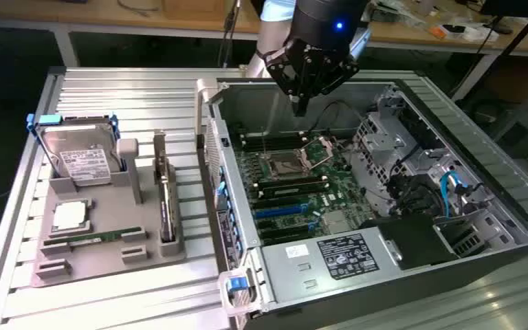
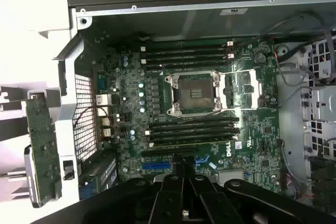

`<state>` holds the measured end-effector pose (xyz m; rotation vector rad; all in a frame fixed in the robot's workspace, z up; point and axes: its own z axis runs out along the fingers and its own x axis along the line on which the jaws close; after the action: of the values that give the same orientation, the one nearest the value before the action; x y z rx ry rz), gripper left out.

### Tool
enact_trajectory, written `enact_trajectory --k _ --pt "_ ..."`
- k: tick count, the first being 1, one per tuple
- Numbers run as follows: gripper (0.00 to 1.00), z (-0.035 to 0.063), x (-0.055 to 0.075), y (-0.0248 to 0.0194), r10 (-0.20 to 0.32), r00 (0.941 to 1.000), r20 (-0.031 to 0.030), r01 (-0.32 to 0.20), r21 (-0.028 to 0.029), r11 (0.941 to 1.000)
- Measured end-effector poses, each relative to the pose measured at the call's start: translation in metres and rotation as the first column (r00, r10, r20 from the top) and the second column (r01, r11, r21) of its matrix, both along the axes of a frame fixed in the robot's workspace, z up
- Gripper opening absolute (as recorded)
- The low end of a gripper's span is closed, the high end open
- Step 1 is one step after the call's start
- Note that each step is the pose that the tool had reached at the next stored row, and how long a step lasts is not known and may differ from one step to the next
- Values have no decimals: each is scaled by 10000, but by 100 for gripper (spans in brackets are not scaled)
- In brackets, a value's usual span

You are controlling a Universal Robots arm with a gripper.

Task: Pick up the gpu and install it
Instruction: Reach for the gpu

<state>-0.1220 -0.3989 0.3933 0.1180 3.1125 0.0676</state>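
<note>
"Well, where is the gpu (image 1: pixel 165 203) to be found?"

"It is seen standing on edge in a slot of the grey holder (image 1: pixel 108 256) on the bench (image 1: pixel 117 86), on the exterior view's left. It is placed near the hard drive (image 1: pixel 73 161) and well apart from the gripper (image 1: pixel 299 103). Nothing has been picked up yet."

"And how are the jaws held?"

"They are drawn together, with nothing between them. The gripper is hung over the open computer case (image 1: pixel 255 103), above the motherboard (image 2: pixel 210 145) and close to the CPU socket (image 2: pixel 193 94)."

"What could be judged to go wrong from here?"

"With the jaws clenched, the card could not be straddled. It would be knocked over or shoved along its slot instead. Since it is thin and stands upright, it could be tilted by an off-centre grip. Inside the case, the cables (image 1: pixel 400 198) or the wall could be snagged. A card brought down askew could be jammed against the blue expansion slot (image 2: pixel 156 165), or its edge contacts could be scraped."

"Can any writing be read?"

"DELL is printed in white on the motherboard, as seen in the wrist view. A white label is carried by the hard drive and another by the power supply (image 1: pixel 337 258), but their print cannot be made out."
</note>
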Motion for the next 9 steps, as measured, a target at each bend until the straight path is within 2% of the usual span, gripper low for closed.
enact_trajectory --k 9 --pt "11 0 -238 1 1 10000 -1 -1 -2 10000"
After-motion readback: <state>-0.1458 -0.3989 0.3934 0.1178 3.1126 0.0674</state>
